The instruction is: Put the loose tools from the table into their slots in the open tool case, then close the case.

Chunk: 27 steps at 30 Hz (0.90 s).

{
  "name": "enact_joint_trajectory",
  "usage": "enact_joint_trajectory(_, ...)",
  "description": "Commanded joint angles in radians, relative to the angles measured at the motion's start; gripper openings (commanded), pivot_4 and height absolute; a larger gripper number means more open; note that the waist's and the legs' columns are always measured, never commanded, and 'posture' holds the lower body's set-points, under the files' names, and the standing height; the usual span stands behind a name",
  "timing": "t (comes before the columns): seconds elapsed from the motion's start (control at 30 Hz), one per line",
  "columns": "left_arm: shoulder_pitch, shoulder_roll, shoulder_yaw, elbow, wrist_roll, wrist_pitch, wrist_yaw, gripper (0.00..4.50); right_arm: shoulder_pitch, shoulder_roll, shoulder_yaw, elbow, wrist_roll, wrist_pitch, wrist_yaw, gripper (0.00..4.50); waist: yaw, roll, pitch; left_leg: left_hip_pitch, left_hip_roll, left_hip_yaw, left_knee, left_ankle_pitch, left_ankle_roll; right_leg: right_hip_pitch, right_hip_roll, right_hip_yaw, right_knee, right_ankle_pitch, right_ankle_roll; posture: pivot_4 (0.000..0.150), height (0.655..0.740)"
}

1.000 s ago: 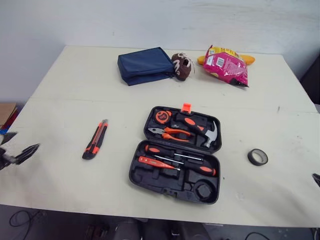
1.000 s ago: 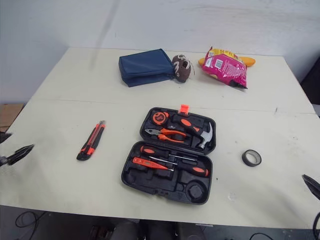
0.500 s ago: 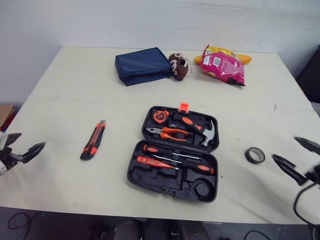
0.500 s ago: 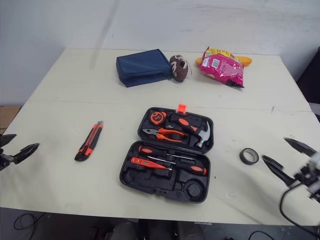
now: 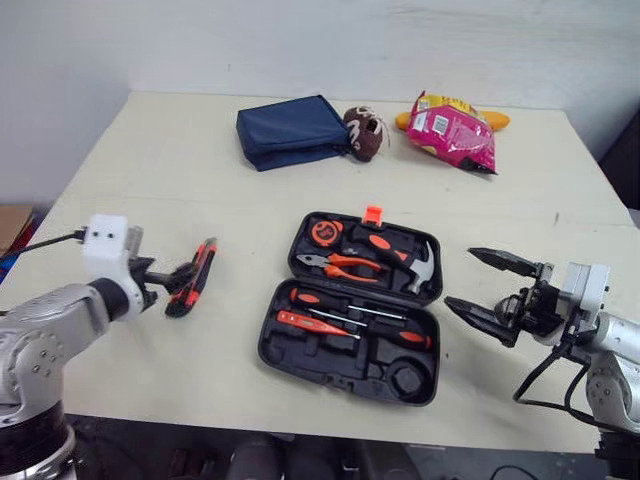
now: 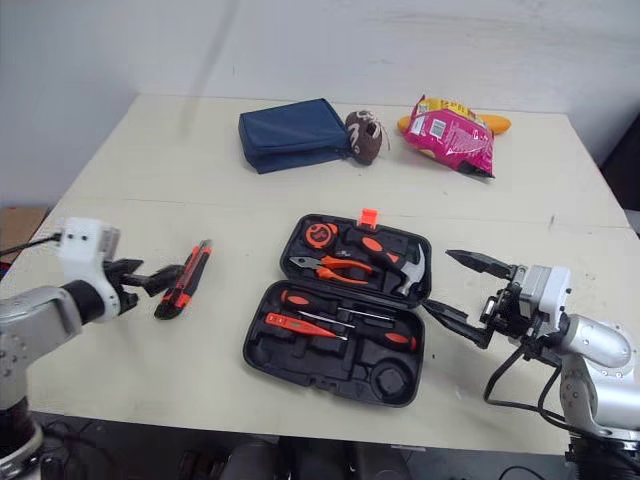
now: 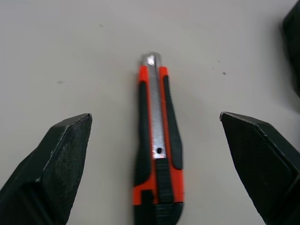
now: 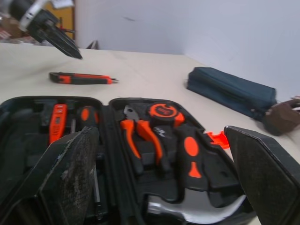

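Tool case (image 5: 300,355) lying open near the middle of the desk (image 5: 150,170), both halves flat. The far half holds a tape measure (image 5: 324,232), pliers (image 5: 340,265) and a hammer (image 5: 418,268). The near half holds screwdrivers (image 5: 345,322) and has unfilled recesses along its front edge.

Two loose tools show: an orange-and-black utility knife (image 5: 192,277), flat on the desk to the left of the case and well apart from it, and a roll of black tape to the right of the case, partly hidden by the right end effector.

The left end effector (image 7: 154,116) sits low over the knife with its fingers spread wide. In the left wrist view the handle runs lengthwise between them, touching neither. This alignment probably lets the fingers close across the narrow sides of the handle for a firm pinch.

The right end effector (image 5: 460,277) hovers just beside the right edge of the case, fingers apart and empty, pointing at the case. It is likely placed there to steady the case or to reach the lid later.

A blue pouch (image 5: 290,130) and a pink snack bag (image 5: 450,128) lie at the far edge, outside the task.
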State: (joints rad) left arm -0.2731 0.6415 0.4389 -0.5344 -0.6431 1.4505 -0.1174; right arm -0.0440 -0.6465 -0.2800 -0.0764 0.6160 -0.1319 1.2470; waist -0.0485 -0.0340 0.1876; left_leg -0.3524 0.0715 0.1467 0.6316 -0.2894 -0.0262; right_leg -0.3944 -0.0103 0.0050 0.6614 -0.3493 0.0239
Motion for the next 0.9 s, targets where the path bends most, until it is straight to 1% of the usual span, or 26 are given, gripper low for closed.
enact_joint_trajectory(0.03,-0.014,-0.006,-0.044,0.010,0.057,0.024,0.034,4.45,0.016,0.019,-0.001,0.025,-0.003,-0.060,0.048,4.50,-0.002,0.000,0.000,0.000,0.000,0.000,0.000,0.000,0.000,0.000,0.000,0.000,0.000,0.000,0.000,0.150,0.7400)
enact_joint_trajectory(0.1,-0.036,-0.019,-0.052,0.039,0.063,0.024,0.025,4.45,0.029,0.031,-0.005,0.061,-0.012,-0.095,0.072,4.50,-0.001,0.000,0.000,0.000,0.001,0.000,0.000,0.000,-0.001,0.000,0.001,0.000,0.000,0.000,0.000,0.150,0.7400)
enact_joint_trajectory(0.2,-0.048,0.010,-0.103,0.089,0.101,-0.014,0.008,4.45,0.039,0.043,-0.012,0.100,-0.018,-0.136,0.093,4.50,-0.003,0.000,0.000,0.000,0.000,0.000,0.002,0.001,-0.001,0.000,0.001,0.000,0.001,0.000,0.000,0.150,0.7400)
enact_joint_trajectory(0.3,-0.068,0.014,-0.111,0.128,0.125,-0.033,0.001,4.45,0.045,0.047,-0.015,0.124,-0.019,-0.161,0.105,4.50,-0.005,0.000,0.000,0.000,0.000,0.000,0.003,0.001,0.000,0.001,0.000,0.001,0.001,0.000,0.000,0.150,0.7400)
enact_joint_trajectory(0.47,-0.101,0.023,-0.196,0.242,0.123,-0.034,-0.079,4.45,0.080,0.053,-0.013,0.166,-0.019,-0.231,0.154,4.50,0.000,0.000,0.000,0.001,0.000,0.000,0.002,0.001,-0.001,0.001,0.000,0.000,0.002,0.000,0.000,0.150,0.7400)
enact_joint_trajectory(0.53,-0.107,0.029,-0.213,0.286,0.143,-0.069,-0.097,4.45,0.089,0.052,-0.004,0.168,-0.018,-0.255,0.185,4.50,0.002,0.001,0.000,0.001,0.000,0.000,0.002,0.001,-0.001,0.001,0.000,0.000,0.002,0.000,0.000,0.150,0.7400)
enact_joint_trajectory(0.63,-0.114,0.051,-0.242,0.328,0.149,-0.087,-0.145,3.64,0.087,0.061,-0.005,0.172,-0.011,-0.264,0.188,4.50,0.007,0.002,-0.001,0.002,-0.001,0.000,0.003,0.002,0.000,0.002,-0.001,0.000,0.003,0.000,0.000,0.150,0.7400)
enact_joint_trajectory(0.77,-0.109,0.066,-0.257,0.360,0.166,-0.120,-0.178,1.81,0.104,0.069,-0.003,0.149,-0.008,-0.270,0.182,4.50,0.014,0.003,-0.001,0.003,-0.001,0.000,0.002,0.002,-0.001,0.002,-0.001,0.000,0.004,0.001,0.000,0.150,0.7400)
enact_joint_trajectory(0.8,-0.106,0.073,-0.256,0.363,0.171,-0.135,-0.187,1.49,0.110,0.068,-0.002,0.128,-0.007,-0.264,0.172,4.50,0.015,0.003,-0.002,0.003,-0.001,0.000,0.002,0.002,-0.001,0.002,-0.001,0.000,0.003,0.000,0.000,0.150,0.7400)
enact_joint_trajectory(0.9,-0.105,0.095,-0.244,0.351,0.191,-0.224,-0.219,1.49,0.125,0.062,0.004,0.052,-0.004,-0.231,0.134,4.50,0.018,0.003,-0.002,0.002,-0.001,0.000,0.002,0.002,-0.001,0.002,-0.001,0.000,0.003,0.000,0.000,0.150,0.7400)
